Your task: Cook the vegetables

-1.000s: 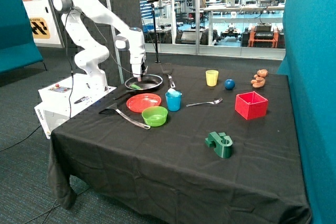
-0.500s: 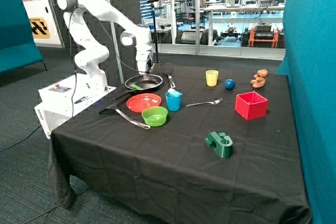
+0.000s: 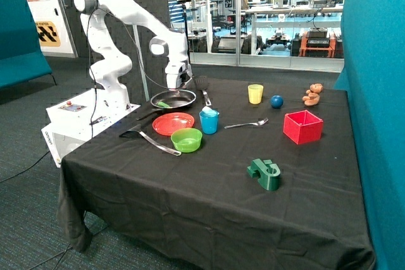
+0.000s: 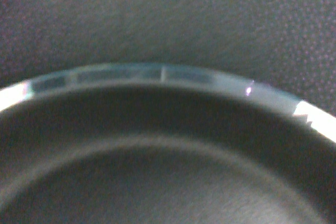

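A bright green elongated vegetable (image 3: 164,104) lies inside the black frying pan (image 3: 190,95) at the table's back corner near the robot base. A pale whitish vegetable (image 3: 209,111) sits at the top of the blue cup (image 3: 209,122) beside the pan. My gripper (image 3: 175,84) hangs a little above the pan's far rim, holding nothing that I can see. The wrist view shows only the pan's rim (image 4: 157,73), its dark inside and black cloth beyond.
A red plate (image 3: 172,122) and a lime green bowl (image 3: 186,139) sit in front of the pan, with a spatula (image 3: 149,138) beside them. Another spatula (image 3: 202,84), a yellow cup (image 3: 255,93), blue ball (image 3: 276,101), fork (image 3: 247,123), red box (image 3: 302,126) and dark green block (image 3: 264,174) stand further along.
My gripper has risen from low over the pan's middle and shifted toward the pan's far rim. The green vegetable stays in the pan.
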`<control>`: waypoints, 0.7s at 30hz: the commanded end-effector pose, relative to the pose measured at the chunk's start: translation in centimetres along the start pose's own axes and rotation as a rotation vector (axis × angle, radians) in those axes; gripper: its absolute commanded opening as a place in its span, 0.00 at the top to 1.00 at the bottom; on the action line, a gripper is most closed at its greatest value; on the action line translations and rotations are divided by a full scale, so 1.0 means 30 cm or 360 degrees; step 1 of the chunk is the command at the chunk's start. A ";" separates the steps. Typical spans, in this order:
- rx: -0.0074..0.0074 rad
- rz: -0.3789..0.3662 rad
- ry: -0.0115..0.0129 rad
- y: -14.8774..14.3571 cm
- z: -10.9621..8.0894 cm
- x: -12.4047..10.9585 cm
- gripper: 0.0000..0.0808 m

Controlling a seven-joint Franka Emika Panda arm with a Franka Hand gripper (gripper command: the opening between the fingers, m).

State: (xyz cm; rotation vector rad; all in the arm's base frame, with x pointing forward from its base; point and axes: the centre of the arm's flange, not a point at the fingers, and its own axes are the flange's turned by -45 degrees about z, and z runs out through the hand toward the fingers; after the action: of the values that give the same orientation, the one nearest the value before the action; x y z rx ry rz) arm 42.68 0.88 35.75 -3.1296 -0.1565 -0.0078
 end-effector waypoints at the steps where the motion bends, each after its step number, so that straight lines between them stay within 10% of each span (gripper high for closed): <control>1: -0.00131 0.0274 -0.00075 0.091 -0.008 0.056 0.15; 21: -0.00131 0.0291 -0.00074 0.073 0.031 0.233 0.14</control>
State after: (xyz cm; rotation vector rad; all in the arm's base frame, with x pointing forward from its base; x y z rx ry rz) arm 47.25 -0.89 35.42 -3.1355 0.0994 0.0041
